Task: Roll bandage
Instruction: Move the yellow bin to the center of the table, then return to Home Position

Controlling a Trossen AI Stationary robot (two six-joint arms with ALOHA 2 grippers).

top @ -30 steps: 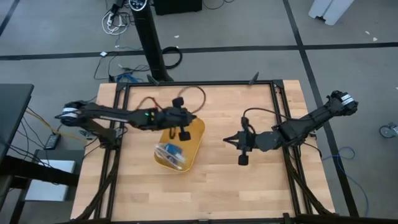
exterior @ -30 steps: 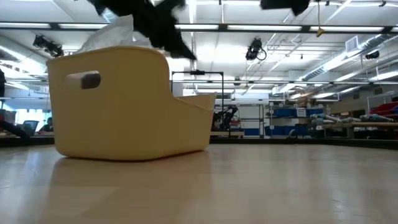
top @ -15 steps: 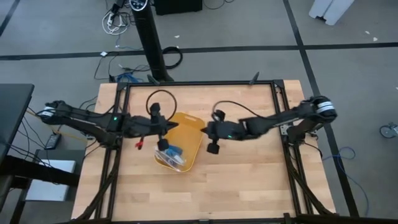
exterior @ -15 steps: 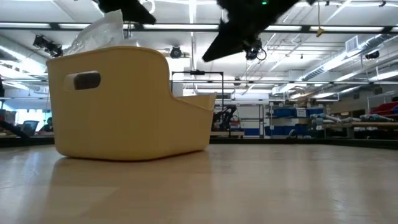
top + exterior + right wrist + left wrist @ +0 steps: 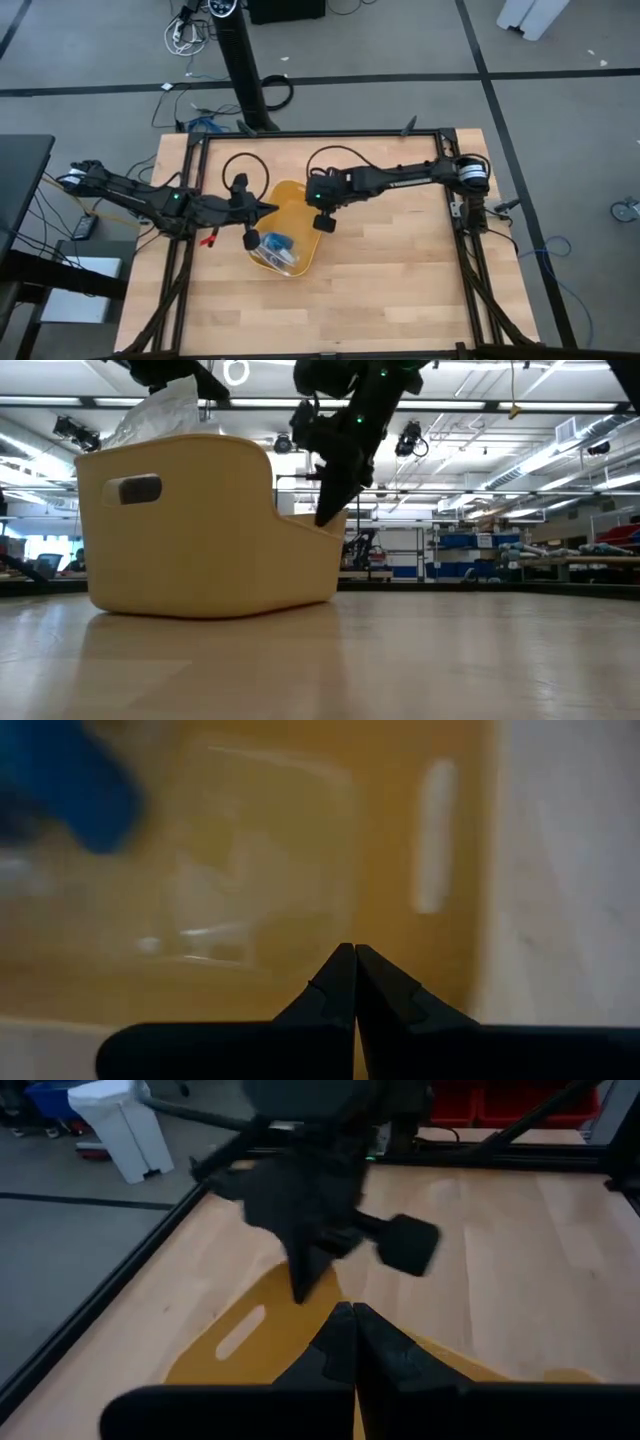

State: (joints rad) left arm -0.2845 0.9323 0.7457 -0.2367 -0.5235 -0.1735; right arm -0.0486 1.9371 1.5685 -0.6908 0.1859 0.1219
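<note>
The blue bandage (image 5: 277, 242) lies in the yellow bin (image 5: 297, 200) with a clear crinkled bag (image 5: 270, 252); whether it is inside the bag, I cannot tell. It shows as a blue blur in the right wrist view (image 5: 62, 780). My left gripper (image 5: 272, 206) is shut and empty above the bin's left rim. My right gripper (image 5: 312, 203) is shut and empty, pointing down over the bin's far right part; in the low view (image 5: 325, 517) its tip stands at the bin's low rim. Whether it touches the rim, I cannot tell.
The bin (image 5: 200, 530) stands a little left of the table's middle, with the bag (image 5: 165, 410) sticking up above its tall end. Bare wooden table lies to the right and near side. A black frame rail (image 5: 450, 200) runs along the table's edges.
My right gripper has gone from the table's right half toward the left edge, up to the bin, and has tipped down over it. My left gripper has drawn back from over the bin's middle toward the left edge, to the bin's left rim. The bin and bandage have stayed put.
</note>
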